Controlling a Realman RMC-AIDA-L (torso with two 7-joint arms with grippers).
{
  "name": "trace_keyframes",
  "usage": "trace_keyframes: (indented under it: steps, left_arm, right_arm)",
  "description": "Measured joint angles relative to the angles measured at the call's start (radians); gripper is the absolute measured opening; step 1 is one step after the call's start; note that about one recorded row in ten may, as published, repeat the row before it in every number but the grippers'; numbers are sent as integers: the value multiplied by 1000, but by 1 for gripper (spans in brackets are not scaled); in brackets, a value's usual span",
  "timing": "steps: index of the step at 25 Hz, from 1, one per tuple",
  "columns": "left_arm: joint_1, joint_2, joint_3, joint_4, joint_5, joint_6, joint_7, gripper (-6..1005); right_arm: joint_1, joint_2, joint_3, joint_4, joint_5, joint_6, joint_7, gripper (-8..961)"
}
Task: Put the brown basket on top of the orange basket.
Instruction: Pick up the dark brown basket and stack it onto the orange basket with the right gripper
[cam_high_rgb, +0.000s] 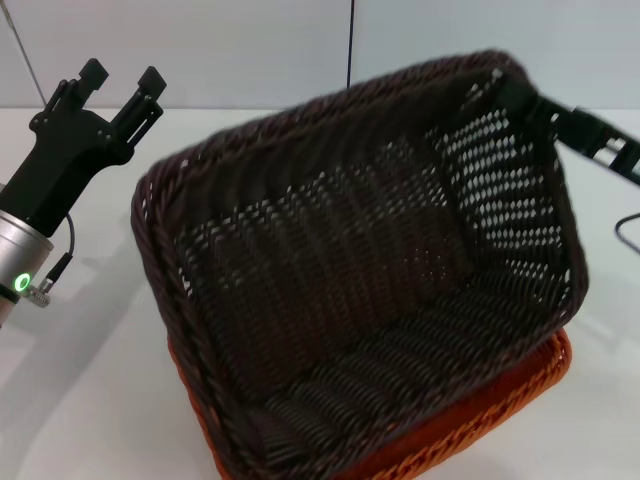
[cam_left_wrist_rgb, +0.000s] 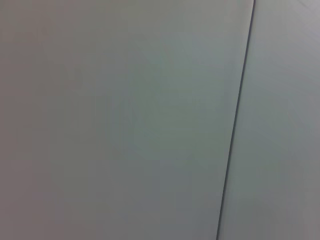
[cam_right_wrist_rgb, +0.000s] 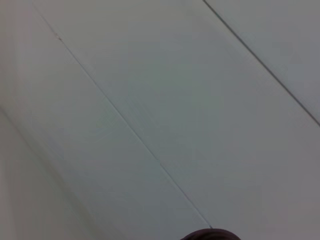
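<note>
The brown basket (cam_high_rgb: 360, 270) hung tilted over the orange basket (cam_high_rgb: 480, 420) — right gripper (cam_high_rgb: 520, 95) clamped on its far rim; left gripper (cam_high_rgb: 122, 88) hung released, apart.

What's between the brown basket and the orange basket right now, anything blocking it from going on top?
Nothing visible. The brown basket is tilted directly over the orange basket, its far corner at the right gripper. The left gripper is off to the side, open.

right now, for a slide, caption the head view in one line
Right gripper holds the tilted brown basket by its far corner over the orange basket; left gripper open, off to the left.
</note>
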Motion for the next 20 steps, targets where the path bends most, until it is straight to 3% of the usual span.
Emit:
trace_keyframes:
  steps: [14,20]
  left_arm:
    - [-15,0,0,-9,0,-4,2,814]
    - [-14,0,0,-11,0,-4,2,814]
  right_arm:
    - [-4,-6,-171,52,-29,186,-28,194]
    - [3,-9,-198,44,-70,241,-17,194]
